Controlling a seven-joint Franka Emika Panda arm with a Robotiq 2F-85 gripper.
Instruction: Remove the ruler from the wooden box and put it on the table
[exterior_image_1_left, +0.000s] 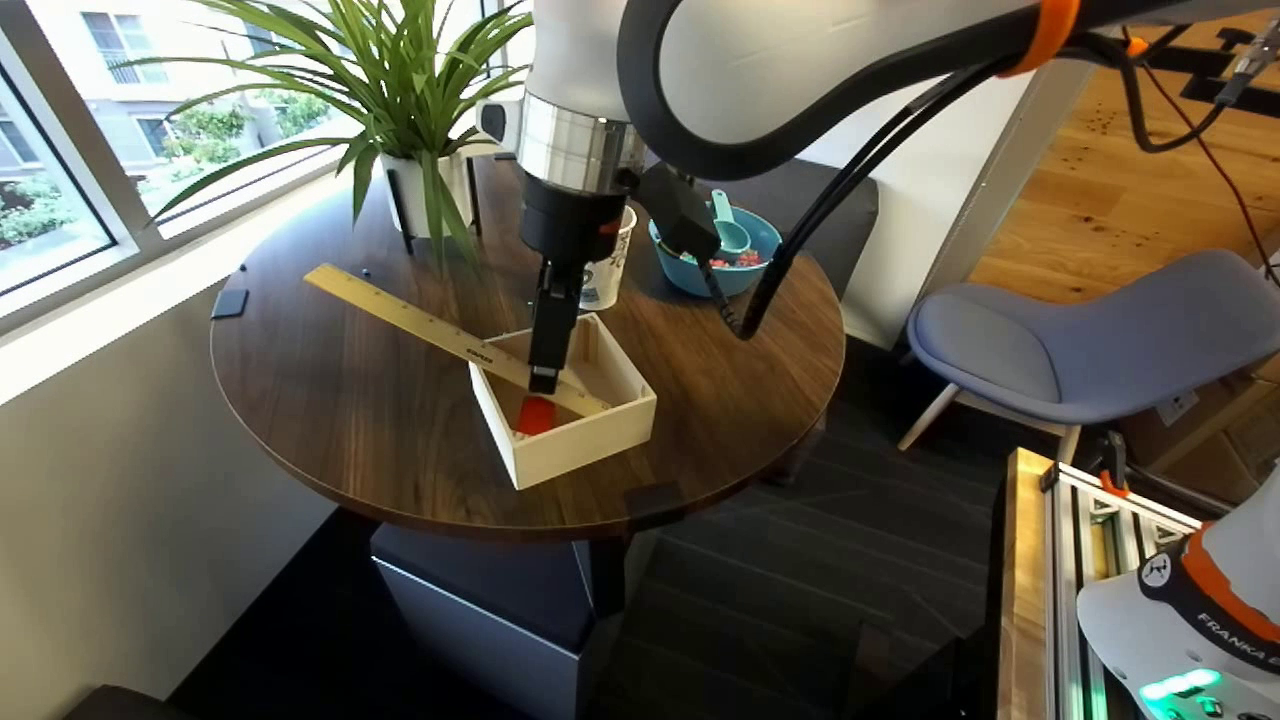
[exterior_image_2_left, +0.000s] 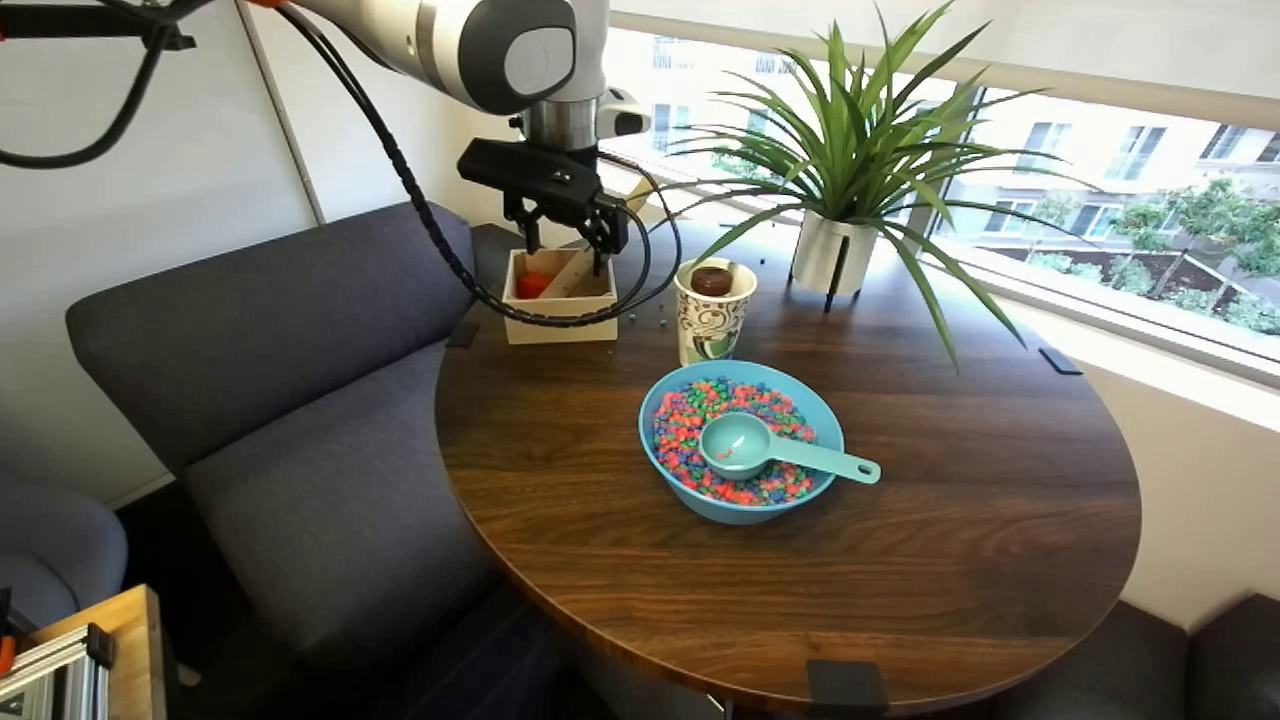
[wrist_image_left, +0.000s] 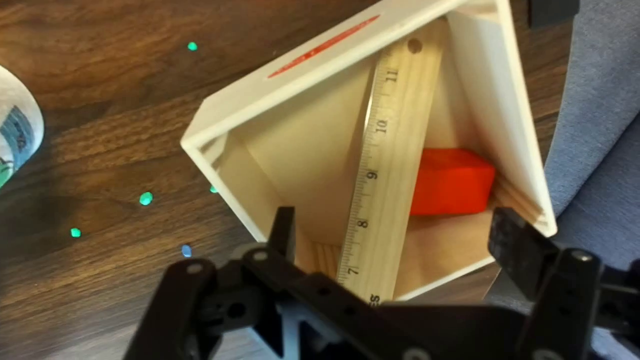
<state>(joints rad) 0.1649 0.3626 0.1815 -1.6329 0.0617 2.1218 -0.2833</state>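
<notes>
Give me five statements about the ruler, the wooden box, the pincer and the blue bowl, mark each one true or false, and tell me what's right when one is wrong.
1. A red block lies in the wooden box. True.
2. The open pincer has no hold on the ruler. True.
3. The ruler lies wholly inside the wooden box. False: one end sticks out over the side.
4. A scoop rests in the blue bowl. True.
5. The blue bowl stands inside the wooden box. False: it stands on the table.
</notes>
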